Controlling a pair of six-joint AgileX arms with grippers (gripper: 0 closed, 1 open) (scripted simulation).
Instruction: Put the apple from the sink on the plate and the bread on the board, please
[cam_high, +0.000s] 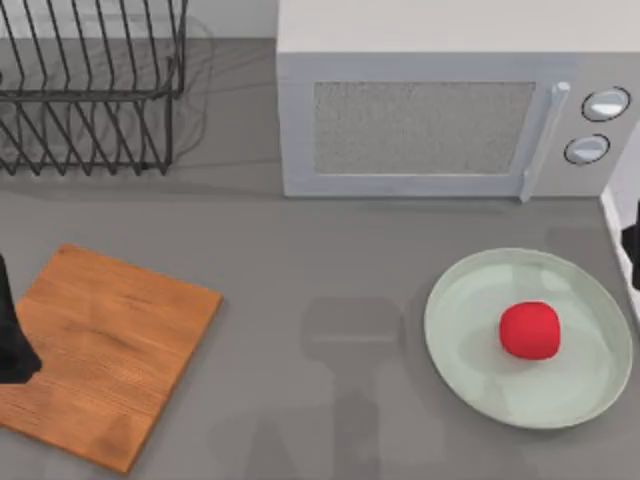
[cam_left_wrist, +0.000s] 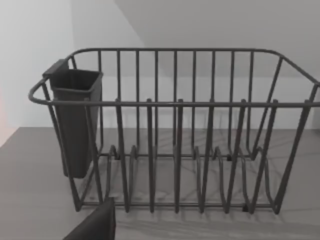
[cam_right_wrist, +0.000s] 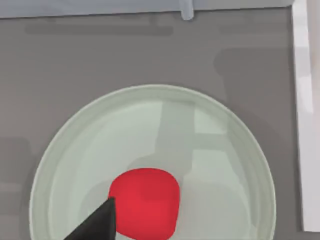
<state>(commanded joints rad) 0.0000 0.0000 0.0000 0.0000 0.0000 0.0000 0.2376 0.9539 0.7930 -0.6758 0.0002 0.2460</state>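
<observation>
Task progress at this moment. The apple (cam_high: 529, 330) lies on the pale green plate (cam_high: 470, 375), about at the plate's centre, at the right of the grey tabletop (cam_high: 320, 260); this half of the task looks complete. The wooden cutting board (cam_high: 100, 350) at the tabletop's left carries no bread, so that half remains, and where the bread lies cannot be told.

Arm pose. The left arm (cam_high: 12, 335) stands at the left edge, a dark part of it over the board's left side; its wrist camera faces the wire dish rack (cam_left_wrist: 175, 130) with a dark cutlery cup (cam_left_wrist: 75, 120) hooked on one end. The right arm (cam_high: 632, 240) sits at the right edge, beside the plate, and its wrist camera looks down on the apple. Whether either claw is apart or together cannot be told.

A closed microwave (cam_high: 440, 110) stands behind the plate.
</observation>
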